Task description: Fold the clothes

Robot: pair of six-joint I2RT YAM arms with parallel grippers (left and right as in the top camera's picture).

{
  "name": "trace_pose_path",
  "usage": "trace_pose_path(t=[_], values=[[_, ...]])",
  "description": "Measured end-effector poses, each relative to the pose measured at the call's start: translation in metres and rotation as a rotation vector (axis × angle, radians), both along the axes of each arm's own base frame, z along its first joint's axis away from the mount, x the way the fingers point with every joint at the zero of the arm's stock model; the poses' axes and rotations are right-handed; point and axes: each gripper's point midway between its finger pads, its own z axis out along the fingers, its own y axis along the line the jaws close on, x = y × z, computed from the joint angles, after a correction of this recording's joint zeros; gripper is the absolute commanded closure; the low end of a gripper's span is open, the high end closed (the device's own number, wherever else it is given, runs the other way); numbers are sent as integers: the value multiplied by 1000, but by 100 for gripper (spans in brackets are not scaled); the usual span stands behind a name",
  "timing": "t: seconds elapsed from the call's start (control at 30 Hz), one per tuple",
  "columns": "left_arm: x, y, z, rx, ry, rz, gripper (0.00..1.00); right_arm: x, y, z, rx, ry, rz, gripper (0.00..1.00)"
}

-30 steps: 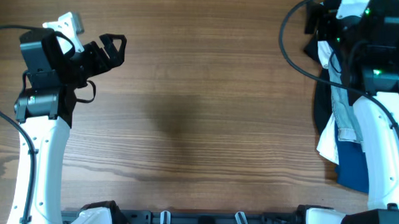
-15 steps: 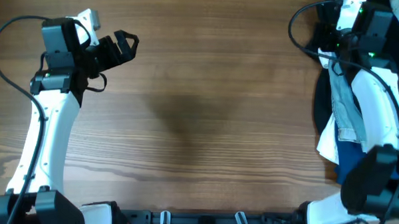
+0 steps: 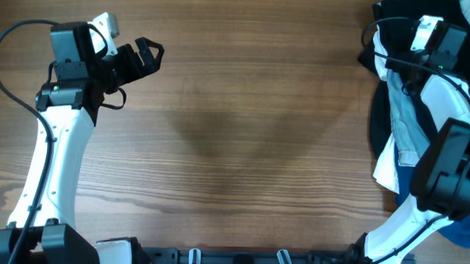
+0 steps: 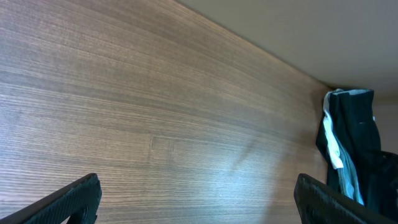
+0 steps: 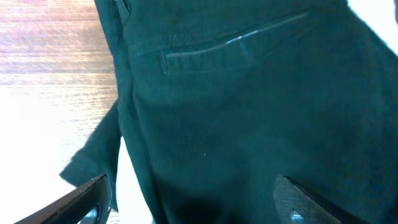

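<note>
The right claw (image 5: 199, 208) hangs with its fingers spread wide and nothing between them, directly over a dark green garment (image 5: 249, 118) whose pocket seam (image 5: 233, 42) runs crosswise ahead of the fingertips. That garment lies at the far end of the clothes pile (image 3: 396, 130), a long strip under this arm along the table (image 3: 243, 132) edge, its long axis running from far side to near side. The left claw (image 3: 147, 54) is likewise spread and empty above bare wood, with the pile well apart, ahead and to its right.
</note>
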Motion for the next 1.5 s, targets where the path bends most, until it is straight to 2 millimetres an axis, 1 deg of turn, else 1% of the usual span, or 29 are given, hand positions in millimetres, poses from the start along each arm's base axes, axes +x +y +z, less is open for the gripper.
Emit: trace_pose_path(t=[0.07, 0.13, 0.17, 0.23, 0.27, 0.3, 0.33, 0.4, 0.53, 0.57, 0.63, 0.73, 0.77, 0.83, 0.9, 0.93, 0.97, 1.07, 1.1, 1.13, 1.17, 1.23, 1.27, 1.33, 1.37, 1.4, 1.43, 1.47, 1.5], values=[[0, 0, 0, 0, 1, 0, 0, 3, -1, -11, -1, 7, 3, 25], [0, 0, 0, 0, 2, 0, 0, 6, -2, -20, -3, 10, 6, 34], [0, 0, 0, 0, 2, 0, 0, 7, -2, -25, -4, 13, 8, 46], [0, 0, 0, 0, 2, 0, 0, 7, -2, -32, -5, 19, 9, 64], [0, 0, 0, 0, 2, 0, 0, 8, -3, -35, -9, 22, 12, 77], [0, 0, 0, 0, 2, 0, 0, 8, -4, -35, -9, 19, 8, 85], [0, 0, 0, 0, 2, 0, 0, 9, -5, -34, -9, 12, 0, 90], [0, 0, 0, 0, 2, 0, 0, 9, -6, -33, -6, 9, -14, 96], [0, 0, 0, 0, 2, 0, 0, 7, -6, -35, 1, 18, -27, 96], [0, 0, 0, 0, 2, 0, 0, 6, -5, -31, 4, 19, -30, 96], [0, 0, 0, 0, 2, 0, 0, 2, -3, -15, 7, 10, -29, 96], [0, 0, 0, 0, 2, 0, 0, -5, -1, 38, -3, -56, -21, 96], [0, 0, 0, 0, 2, 0, 0, -10, 3, 65, 3, -93, -7, 96], [0, 0, 0, 0, 2, 0, 0, -13, 15, 79, 39, -110, 37, 96], [0, 0, 0, 0, 2, 0, 0, -16, 36, 81, 104, -102, 106, 96], [0, 0, 0, 0, 2, 0, 0, -16, 51, 81, 138, -96, 146, 96], [0, 0, 0, 0, -2, 0, 0, -16, 79, 81, 184, -82, 212, 96], [1, 0, 1, 1, -6, 0, 0, -17, 144, 87, 244, -53, 355, 96], [1, 0, 1, 1, -8, 1, 0, -17, 181, 93, 259, -44, 434, 96], [1, 1, 1, 1, -9, 1, 0, -18, 208, 98, 269, -42, 491, 96], [1, 2, 1, 1, -5, 6, 0, -25, 253, 103, 284, -31, 589, 96], [0, 10, 0, 0, 2, 24, 0, -43, 305, 103, 301, 6, 699, 96], [0, 14, -1, -1, 8, 34, 0, -53, 326, 100, 305, 29, 741, 96], [-2, 29, -4, -3, 21, 71, 0, -81, 373, 93, 312, 94, 842, 96], [-2, 34, -4, -3, 22, 82, 0, -90, 384, 90, 312, 118, 867, 94], [-3, 38, -4, -1, 24, 91, 0, -102, 395, 86, 314, 152, 893, 86], [-4, 40, -5, 6, 27, 87, 0, -110, 403, 83, 313, 173, 912, 60], [-6, 39, -7, 13, 31, 75, 0, -115, 408, 82, 314, 185, 921, 26], [-10, 36, -10, 23, 47, 53, 0, -118, 408, 80, 316, 201, 921, 9]])
